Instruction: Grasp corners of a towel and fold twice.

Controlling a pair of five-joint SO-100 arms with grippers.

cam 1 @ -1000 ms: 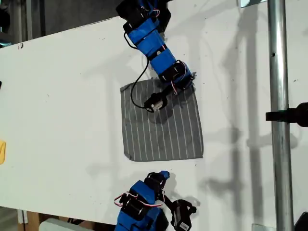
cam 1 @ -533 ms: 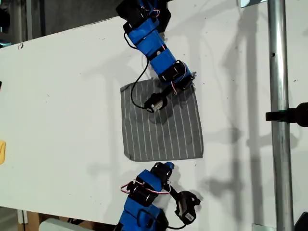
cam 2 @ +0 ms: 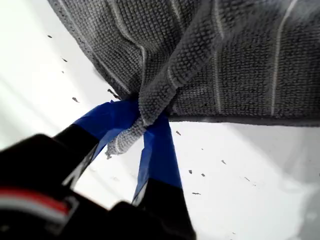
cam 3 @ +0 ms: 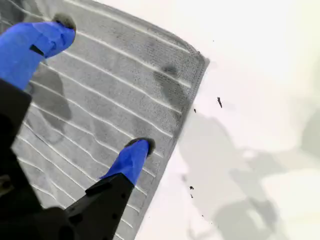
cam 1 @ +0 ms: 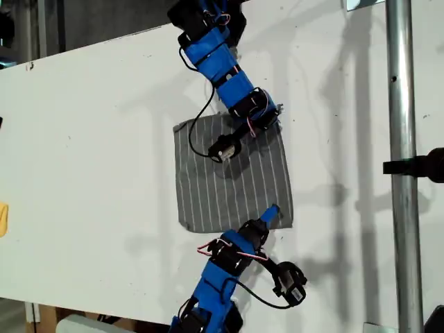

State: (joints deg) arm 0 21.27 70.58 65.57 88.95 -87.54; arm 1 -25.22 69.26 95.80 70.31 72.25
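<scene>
While the towel (cam 1: pixel 232 177) lies flat mid-table (cam 1: pixel 90 139), both end effectors work its corners.
My second end effector (cam 1: pixel 269 212) stands spread over the near corner at the exterior view's right; my first end effector (cam 2: pixel 141 125) pinches a bunched far corner (cam 2: pixel 150 112).

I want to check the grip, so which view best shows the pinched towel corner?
The first wrist view: my first hand is shut on a bunched corner of the towel. The exterior view hides it under that arm. The second wrist view shows another corner, lying flat.
</scene>
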